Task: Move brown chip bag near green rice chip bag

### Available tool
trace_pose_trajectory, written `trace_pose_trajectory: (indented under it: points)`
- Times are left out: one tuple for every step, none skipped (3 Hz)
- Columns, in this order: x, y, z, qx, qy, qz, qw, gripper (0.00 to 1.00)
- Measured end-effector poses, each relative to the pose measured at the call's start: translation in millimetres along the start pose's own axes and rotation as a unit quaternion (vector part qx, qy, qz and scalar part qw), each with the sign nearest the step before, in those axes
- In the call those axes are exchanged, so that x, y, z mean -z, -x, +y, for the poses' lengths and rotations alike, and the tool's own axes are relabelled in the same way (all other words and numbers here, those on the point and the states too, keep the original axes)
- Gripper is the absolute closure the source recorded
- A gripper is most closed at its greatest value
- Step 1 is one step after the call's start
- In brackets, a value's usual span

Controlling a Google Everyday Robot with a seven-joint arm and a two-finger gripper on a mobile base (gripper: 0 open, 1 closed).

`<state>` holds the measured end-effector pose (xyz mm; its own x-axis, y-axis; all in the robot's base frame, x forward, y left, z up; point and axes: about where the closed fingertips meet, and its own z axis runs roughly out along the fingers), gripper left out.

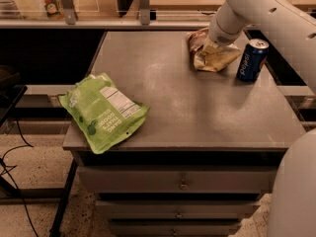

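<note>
The brown chip bag [216, 58], wrinkly with a dark brown front and cream sides, is at the far right of the grey table [197, 107]. My gripper [211, 42] comes down from the white arm onto the bag's top and is shut on it, with the bag bunched up under the wrist. The fingertips are hidden by the wrist and the bag. The green rice chip bag [103, 111], flat and lime green with a white label, lies at the table's front left corner, overhanging the edge, far from the gripper.
A blue Pepsi can [251, 59] stands upright just right of the brown bag. Drawers [182, 184] run under the table's front. A shelf rail [143, 21] runs behind the table. My white body [296, 191] fills the lower right.
</note>
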<state>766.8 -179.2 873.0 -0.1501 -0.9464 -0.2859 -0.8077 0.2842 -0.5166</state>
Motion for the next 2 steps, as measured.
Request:
trace_pose_trajectory:
  points:
    - [15.6, 13.5, -1.8, 0.017, -0.007, -0.024, 0.9996, 1.00]
    - [50.6, 39.1, -8.5, 0.051, -0.024, -0.063, 0.9964, 1.00]
